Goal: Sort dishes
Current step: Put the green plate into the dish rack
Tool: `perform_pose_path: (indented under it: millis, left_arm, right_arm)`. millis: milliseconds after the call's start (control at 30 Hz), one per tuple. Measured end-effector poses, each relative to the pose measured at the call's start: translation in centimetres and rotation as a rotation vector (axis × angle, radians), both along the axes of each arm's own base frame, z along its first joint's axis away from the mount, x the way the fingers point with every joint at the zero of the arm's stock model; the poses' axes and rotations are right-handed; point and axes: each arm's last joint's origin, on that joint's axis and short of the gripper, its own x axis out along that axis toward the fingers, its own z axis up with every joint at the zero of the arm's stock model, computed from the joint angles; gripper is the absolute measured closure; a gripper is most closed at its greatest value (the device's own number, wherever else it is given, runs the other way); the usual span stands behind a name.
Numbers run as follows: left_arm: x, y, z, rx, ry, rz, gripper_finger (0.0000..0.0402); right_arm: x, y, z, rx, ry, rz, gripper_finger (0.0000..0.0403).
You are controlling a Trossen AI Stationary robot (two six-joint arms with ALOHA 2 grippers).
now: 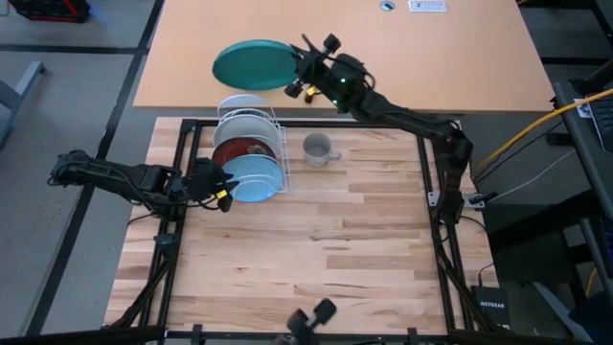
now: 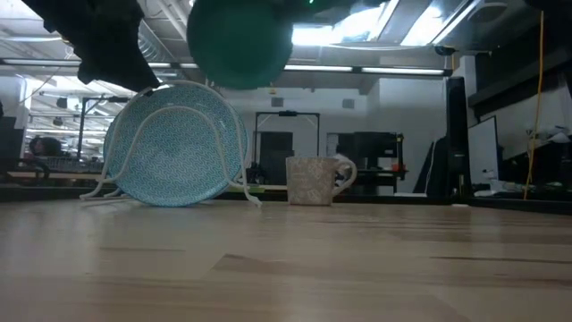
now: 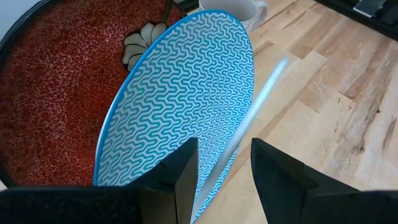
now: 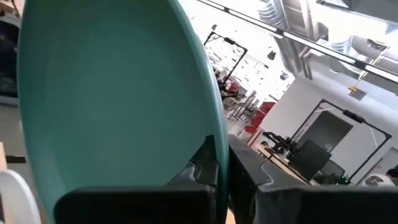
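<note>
My right gripper (image 1: pixel 299 79) is shut on the teal plate (image 1: pixel 251 63), held high over the table's far edge; the plate also shows in the low view (image 2: pixel 239 40). The white plate (image 1: pixel 241 102), dark red patterned plate (image 3: pixel 56 93) and light blue plate (image 1: pixel 254 178) stand on edge in the white wire rack (image 1: pixel 277 144). The grey mug (image 1: pixel 318 149) stands upright right of the rack. My left gripper (image 3: pixel 224 180) is open at the light blue plate's near-left rim (image 3: pixel 214 180), both fingers in front of it; whether it touches, I cannot tell. My right gripper pinches the teal plate's rim (image 4: pixel 216 149) between its two fingers, one on each face. The fingers come from the table's right side at the plate's right edge (image 1: pixel 290 73). The plate is lifted clear and tilted, above the rack's far end.
A tan tabletop (image 1: pixel 431 48) adjoins the far edge of the wooden table (image 1: pixel 335 259). A black frame (image 1: pixel 428 192) runs round the work area. Cables and equipment (image 1: pixel 565 125) lie off the right side. Bare wood spreads near and right of the rack.
</note>
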Motion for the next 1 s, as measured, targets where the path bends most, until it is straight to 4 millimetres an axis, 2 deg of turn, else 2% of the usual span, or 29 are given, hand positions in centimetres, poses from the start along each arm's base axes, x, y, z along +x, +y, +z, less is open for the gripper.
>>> perform_pose_path:
  millis: [167,433,633,1000]
  left_arm:
    - [0.0,0.0,0.0,0.004,0.004,-0.003,0.0265]
    - [0.0,0.0,0.0,0.005,0.006,-0.004,0.0265]
    - [0.0,0.0,0.0,0.006,0.007,-0.004,0.0265]
    - [0.0,0.0,0.0,0.005,0.004,-0.004,0.0265]
  right_arm:
    - [2.2,-1.0,-3.0,0.010,0.022,0.017,0.0386]
    - [4.3,-1.7,-6.7,0.048,0.083,0.056,0.0386]
    - [4.6,-1.9,-7.4,0.080,0.095,0.054,0.0386]
    - [4.5,-1.9,-9.5,0.175,0.292,0.076,0.0383]
